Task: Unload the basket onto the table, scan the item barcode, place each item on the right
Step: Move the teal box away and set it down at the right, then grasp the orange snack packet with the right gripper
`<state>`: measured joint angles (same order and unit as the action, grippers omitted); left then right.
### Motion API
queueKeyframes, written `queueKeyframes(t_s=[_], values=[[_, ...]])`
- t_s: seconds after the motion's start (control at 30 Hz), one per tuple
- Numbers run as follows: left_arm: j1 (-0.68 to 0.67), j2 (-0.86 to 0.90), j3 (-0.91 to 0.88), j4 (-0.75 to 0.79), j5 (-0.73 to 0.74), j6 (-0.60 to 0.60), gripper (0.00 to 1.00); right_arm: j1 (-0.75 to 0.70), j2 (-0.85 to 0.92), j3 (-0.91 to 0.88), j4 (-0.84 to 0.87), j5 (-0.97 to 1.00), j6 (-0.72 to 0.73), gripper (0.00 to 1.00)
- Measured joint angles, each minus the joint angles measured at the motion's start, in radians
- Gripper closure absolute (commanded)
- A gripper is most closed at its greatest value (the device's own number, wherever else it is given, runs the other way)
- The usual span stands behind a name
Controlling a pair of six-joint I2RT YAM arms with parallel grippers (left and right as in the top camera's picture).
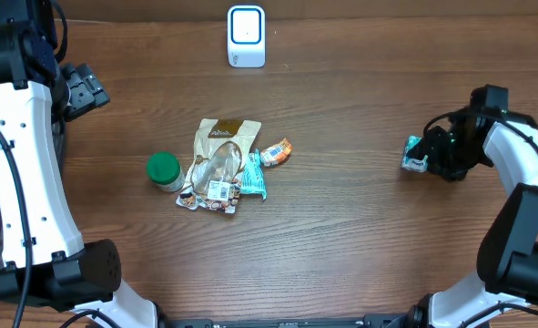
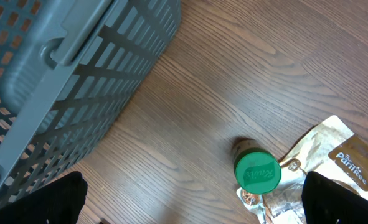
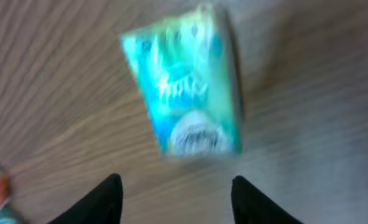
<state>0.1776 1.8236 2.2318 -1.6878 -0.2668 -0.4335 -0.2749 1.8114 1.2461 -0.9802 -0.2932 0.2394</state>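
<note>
Right claw (image 3: pixel 179 199) spread, blurry teal packet (image 3: pixel 184 87) just beyond its tips, not pinched. Left claw (image 2: pixel 199 202) wide apart, empty.

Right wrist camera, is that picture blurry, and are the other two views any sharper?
Right wrist view: strongly blurred, the teal packet is smeared and its print is unreadable. Overhead view: sharp and evenly lit, with only soft shadows beside the green-lidded jar. Left wrist view: sharp on the basket and on the grain of the table, with no glare.
</note>
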Motion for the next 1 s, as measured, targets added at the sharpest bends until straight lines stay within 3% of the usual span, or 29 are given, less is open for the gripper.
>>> queueKeyframes(t_s=[0.1, 0.27, 0.5, 0.67, 0.73, 0.9, 1.0], values=[[0.000, 0.000, 0.000, 0.001, 0.000, 0.000, 0.00, 0.005, 0.000, 0.104, -0.122, -0.045, 0.012, 0.34], [0.000, 0.000, 0.000, 0.000, 0.000, 0.000, 0.00, 0.058, -0.002, 0.257, -0.204, -0.117, 0.028, 0.00], [0.000, 0.000, 0.000, 0.000, 0.000, 0.000, 0.00, 0.248, -0.002, 0.257, -0.065, -0.229, 0.024, 0.00], [0.000, 0.000, 0.000, 0.000, 0.000, 0.000, 0.00, 0.412, -0.002, 0.212, 0.033, -0.235, 0.075, 0.23], [0.000, 0.000, 0.000, 0.000, 0.000, 0.000, 0.00, 0.469, -0.002, 0.186, 0.083, -0.208, 0.126, 0.23], [0.000, 0.000, 0.000, 0.000, 0.000, 0.000, 0.00, 0.578, -0.002, 0.097, 0.233, -0.120, 0.306, 0.04], [0.000, 0.000, 0.000, 0.000, 0.000, 0.000, 0.00, 0.621, -0.002, 0.058, 0.322, -0.089, 0.403, 0.01]])
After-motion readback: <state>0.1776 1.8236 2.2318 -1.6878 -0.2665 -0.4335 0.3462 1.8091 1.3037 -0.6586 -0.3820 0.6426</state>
